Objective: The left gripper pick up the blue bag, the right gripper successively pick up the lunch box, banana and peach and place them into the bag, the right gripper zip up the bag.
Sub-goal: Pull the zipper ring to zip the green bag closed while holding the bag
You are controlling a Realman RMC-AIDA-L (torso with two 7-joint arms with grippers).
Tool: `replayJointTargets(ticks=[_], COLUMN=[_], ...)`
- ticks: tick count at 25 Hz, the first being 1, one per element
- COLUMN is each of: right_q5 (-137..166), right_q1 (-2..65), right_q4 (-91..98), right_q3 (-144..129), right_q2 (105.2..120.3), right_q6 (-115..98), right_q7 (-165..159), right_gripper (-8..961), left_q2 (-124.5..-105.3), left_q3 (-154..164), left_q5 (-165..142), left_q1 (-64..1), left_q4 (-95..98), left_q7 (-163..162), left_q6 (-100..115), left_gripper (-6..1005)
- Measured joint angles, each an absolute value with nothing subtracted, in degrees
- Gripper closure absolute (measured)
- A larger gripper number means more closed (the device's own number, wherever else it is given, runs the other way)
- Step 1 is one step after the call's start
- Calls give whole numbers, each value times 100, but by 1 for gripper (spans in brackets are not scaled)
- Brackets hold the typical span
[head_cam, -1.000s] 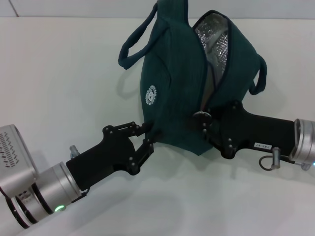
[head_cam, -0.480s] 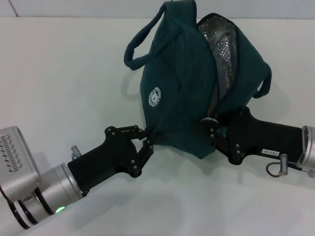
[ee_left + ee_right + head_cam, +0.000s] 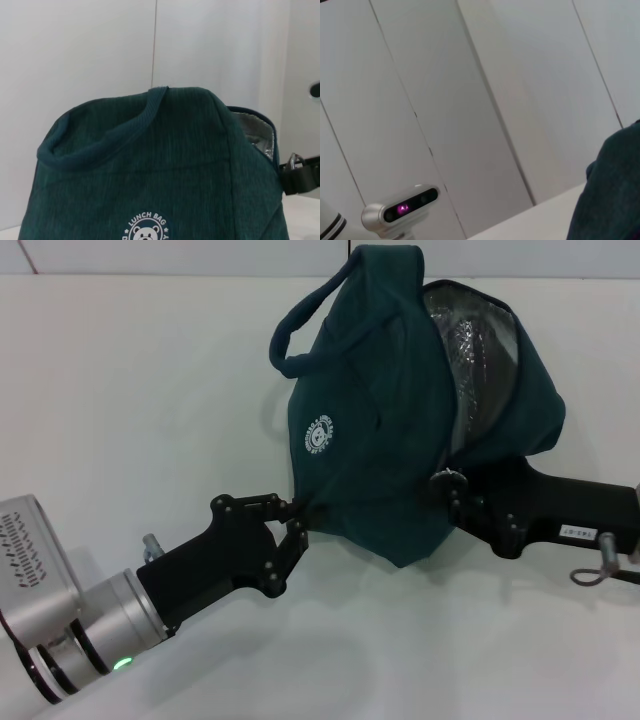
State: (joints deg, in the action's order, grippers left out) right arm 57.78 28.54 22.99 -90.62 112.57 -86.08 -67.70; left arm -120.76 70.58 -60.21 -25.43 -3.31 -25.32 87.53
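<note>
One blue bag (image 3: 400, 440) was up on the white table (image 3: 120, 390), and that was the only bag out there. One cord handle (image 3: 300, 335) showed clearly on it, one round white logo (image 3: 318, 434), one zipper ring pull (image 3: 295, 161). Two grippers were in play: the left gripper (image 3: 290, 530) and the right gripper (image 3: 455, 490). One green light (image 3: 120, 663) glowed on the left wrist. Lunch boxes, bananas, peaches on view: none counted.

The white table (image 3: 150, 410) is plain and matte. The blue bag (image 3: 390, 450) stands on it, toward the far edge, its lower corner tilted off the surface.
</note>
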Motion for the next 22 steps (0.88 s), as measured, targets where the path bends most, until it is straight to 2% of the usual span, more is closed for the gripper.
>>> replayJointTargets(ticks=[5,13,22], right_q5=[5901,5954,5967], right_q1=[2912,2880,2845], right_q4=[2303,2304,2411], right_q3=[-9037,-8736,-8508], right_q2=[11078,11051,11085], right_q6=[-8825,-8953,-8891], right_q7=[-7107,-7080,-6839], right_gripper=[922,925,923], left_q2=[-12072,-12076,-12076], left_q3=[7051,7053,7074], left_q5=[-5994,-5994,-6028], left_q1=[-2547,-2549,-2549], left_q4=[-337,-331,-276], left_q7=[-2534,-2532,-2531], left_q6=[8717,8716,8704], left_gripper=[912,916,922])
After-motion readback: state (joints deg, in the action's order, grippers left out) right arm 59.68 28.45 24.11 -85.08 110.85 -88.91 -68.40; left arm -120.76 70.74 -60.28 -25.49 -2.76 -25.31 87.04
